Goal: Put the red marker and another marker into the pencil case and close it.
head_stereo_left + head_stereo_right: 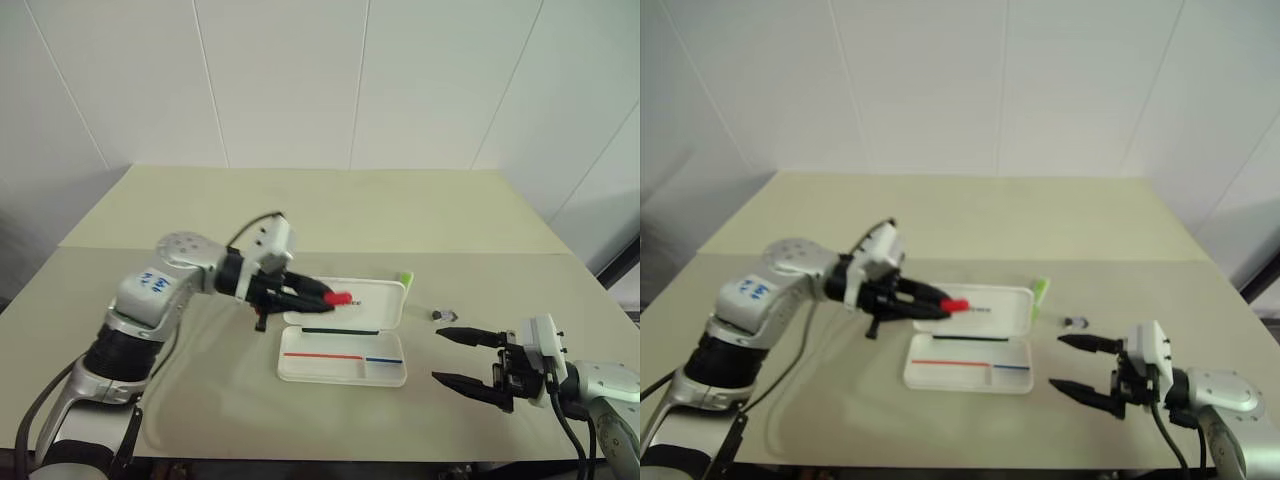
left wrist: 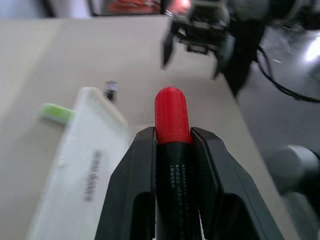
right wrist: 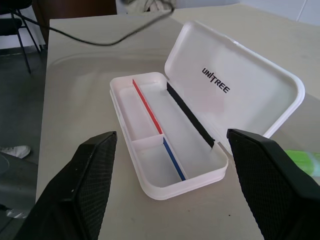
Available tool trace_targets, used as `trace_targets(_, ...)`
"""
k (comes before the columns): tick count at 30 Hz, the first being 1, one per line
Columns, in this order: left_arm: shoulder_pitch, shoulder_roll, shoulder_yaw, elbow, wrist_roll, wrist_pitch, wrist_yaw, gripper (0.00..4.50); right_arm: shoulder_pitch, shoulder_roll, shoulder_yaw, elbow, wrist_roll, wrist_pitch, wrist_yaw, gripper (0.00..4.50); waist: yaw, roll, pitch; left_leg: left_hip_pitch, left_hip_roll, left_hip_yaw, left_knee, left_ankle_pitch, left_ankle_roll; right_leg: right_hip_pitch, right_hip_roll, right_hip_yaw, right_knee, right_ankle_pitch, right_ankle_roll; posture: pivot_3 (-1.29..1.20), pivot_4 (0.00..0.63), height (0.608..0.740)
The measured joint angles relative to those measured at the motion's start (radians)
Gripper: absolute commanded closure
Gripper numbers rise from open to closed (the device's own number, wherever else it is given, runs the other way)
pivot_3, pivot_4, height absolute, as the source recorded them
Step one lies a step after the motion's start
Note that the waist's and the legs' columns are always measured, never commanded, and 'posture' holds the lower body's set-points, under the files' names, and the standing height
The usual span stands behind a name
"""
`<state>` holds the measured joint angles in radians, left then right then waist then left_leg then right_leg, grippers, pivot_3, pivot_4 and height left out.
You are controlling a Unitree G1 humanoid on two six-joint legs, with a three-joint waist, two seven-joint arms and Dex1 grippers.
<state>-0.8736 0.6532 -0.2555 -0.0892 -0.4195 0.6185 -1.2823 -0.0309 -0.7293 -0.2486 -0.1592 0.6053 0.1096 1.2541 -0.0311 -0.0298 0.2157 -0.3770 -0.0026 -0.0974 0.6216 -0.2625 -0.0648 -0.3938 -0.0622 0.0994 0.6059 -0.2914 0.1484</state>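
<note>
You have the red marker [image 1: 338,297] clamped in the left gripper [image 1: 315,296] above the open pencil case [image 1: 343,368], so next lower it into the tray, while the right gripper [image 1: 455,356] waits spread wide beside it and the green highlighter [image 1: 406,278] lies behind the lid.

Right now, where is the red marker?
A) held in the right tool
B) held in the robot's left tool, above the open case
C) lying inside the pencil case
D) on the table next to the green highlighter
B: the left tool is shut on the red marker, held over the open pencil case, whose tray holds no marker.
</note>
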Motion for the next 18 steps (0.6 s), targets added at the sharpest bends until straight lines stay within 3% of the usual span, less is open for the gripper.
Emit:
trace_targets(7, -0.048, -0.123, -0.146, 0.243, 0.214, -0.178, 0.046, 3.86, 0.066, 0.012, -0.013, -0.048, -0.002, -0.006, -0.048, 0.0, 0.005, 0.0, 0.0, -0.002, -0.001, 0.0, 0.006, 0.0, 0.001, 0.0, 0.0, 0.0, 0.002, 0.0, 0.001, 0.0, 0.15, 0.74)
trace_targets(14, -0.118, -0.271, -0.161, 0.422, 0.321, -0.258, 0.12, 3.86, 0.096, 0.02, -0.018, -0.078, -0.004, -0.009, -0.094, 0.0, 0.004, 0.0, 0.0, -0.004, -0.001, -0.001, 0.007, 0.0, 0.002, -0.001, 0.0, 0.0, 0.002, 0.001, 0.002, 0.0, 0.15, 0.74)
trace_targets(18, -0.123, -0.304, -0.163, 0.449, 0.349, -0.261, 0.127, 3.86, 0.111, 0.021, -0.02, -0.098, -0.004, -0.009, -0.112, 0.0, 0.003, 0.0, 0.0, -0.004, -0.001, -0.001, 0.007, 0.0, 0.002, -0.001, 0.0, 0.0, 0.003, 0.001, 0.002, 0.0, 0.15, 0.74)
